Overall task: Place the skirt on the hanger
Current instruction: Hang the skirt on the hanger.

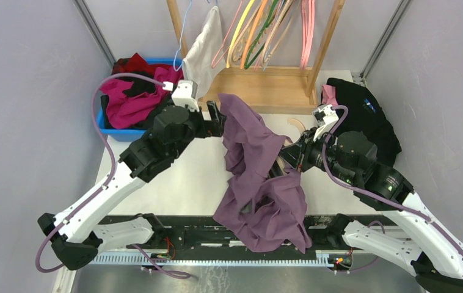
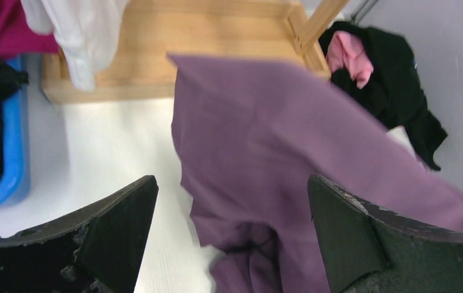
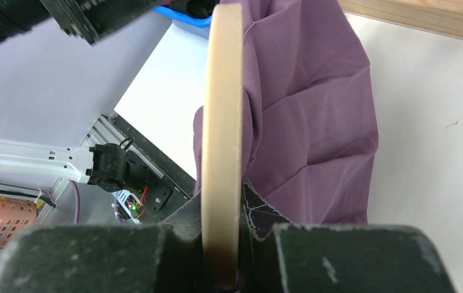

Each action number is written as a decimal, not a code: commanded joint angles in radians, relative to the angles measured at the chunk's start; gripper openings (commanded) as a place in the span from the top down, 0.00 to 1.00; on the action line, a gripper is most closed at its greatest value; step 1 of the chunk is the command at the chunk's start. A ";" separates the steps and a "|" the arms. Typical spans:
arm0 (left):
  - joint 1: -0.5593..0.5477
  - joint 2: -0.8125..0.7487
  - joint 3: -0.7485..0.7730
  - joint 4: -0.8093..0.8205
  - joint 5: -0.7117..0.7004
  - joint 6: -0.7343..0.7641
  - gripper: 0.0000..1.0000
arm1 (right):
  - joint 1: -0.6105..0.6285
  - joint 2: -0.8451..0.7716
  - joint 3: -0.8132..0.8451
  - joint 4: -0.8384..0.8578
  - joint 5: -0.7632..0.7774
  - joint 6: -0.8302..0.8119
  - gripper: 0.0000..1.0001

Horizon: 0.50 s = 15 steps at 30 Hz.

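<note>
At the near table edge, the skirt (image 1: pixel 259 177) spills its lower folds over the rail (image 1: pixel 180 244), while its upper part rises draped on the hanger (image 3: pixel 222 122). The right gripper (image 3: pixel 222 244) is clenched on that hanger's beige bar, and the cloth lies mostly to one side of it. The seating looks uneven. To do this step well, the right arm should hold the hanger steady and level. The left should take the skirt's top edge and draw it across the bar until the weight balances, or the heavy low folds may drag it off. The right arm reaches in from the right, forearm angled inward, its wrist at the skirt's middle. The left arm stretches forward with a bent elbow and its wrist turned inward. The left gripper (image 1: pixel 217 122) has its jaws spread wide and empty, just beside the skirt's top corner. Beyond stand the rack (image 1: pixel 259 85) and, at far left, the bin (image 1: pixel 110 131).
</note>
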 commanded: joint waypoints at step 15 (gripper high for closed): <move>0.168 0.285 0.366 0.140 -0.057 0.163 0.00 | 0.006 -0.050 0.074 0.108 -0.016 0.019 0.99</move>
